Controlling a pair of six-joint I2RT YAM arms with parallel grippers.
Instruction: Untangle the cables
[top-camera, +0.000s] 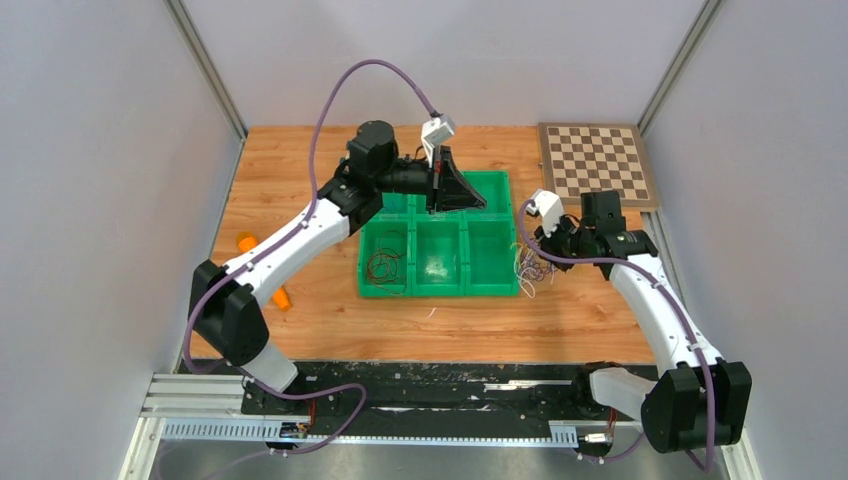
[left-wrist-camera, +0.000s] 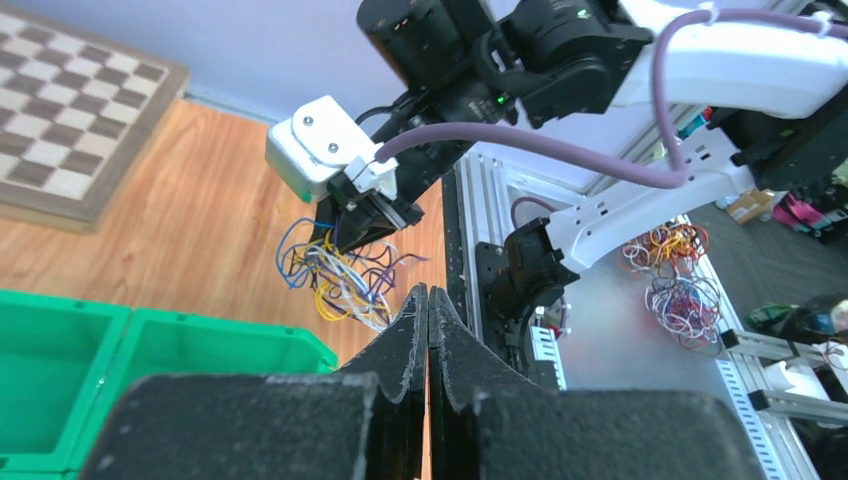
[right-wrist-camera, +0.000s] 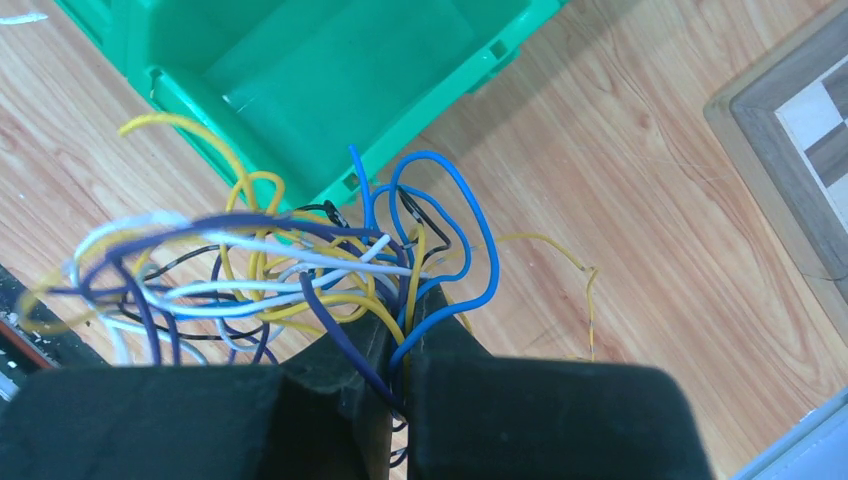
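A tangle of thin yellow, blue, white and dark cables hangs over the wood just right of the green tray. My right gripper is shut on that bundle, with blue, yellow and dark strands pinched between its fingers. The top view shows this gripper with the cables beside the tray's right wall. A dark red cable lies coiled in the tray's front-left compartment. My left gripper hovers over the tray's back row. Its jaws are pressed together and no wire shows between them. It faces the held tangle.
The green tray has several compartments and sits mid-table. A chessboard lies at the back right. Two orange pieces lie left of the tray. A loose yellow wire rests on the wood. More cable heaps lie off the table.
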